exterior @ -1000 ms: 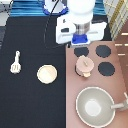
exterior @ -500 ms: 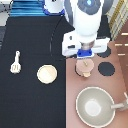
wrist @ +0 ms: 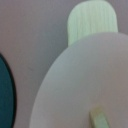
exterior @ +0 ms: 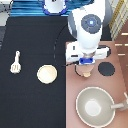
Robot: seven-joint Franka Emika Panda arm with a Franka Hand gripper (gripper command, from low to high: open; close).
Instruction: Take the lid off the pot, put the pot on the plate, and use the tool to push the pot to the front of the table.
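Hovering over stove (exterior: 119,52), tool (exterior: 88,64) right abv pot (exterior: 85,72), lid (wrist: 75,85) on, grip unclear.

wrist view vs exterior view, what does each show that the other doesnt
Only the wrist view shows the lid close up: its pinkish top, its small knob and one pale side tab of the pot beneath.

Only the exterior view shows the gripper low over the pot on the stove counter, plus the tool and plate on the black table, and the grey sink.

Both show the pot and a black burner.
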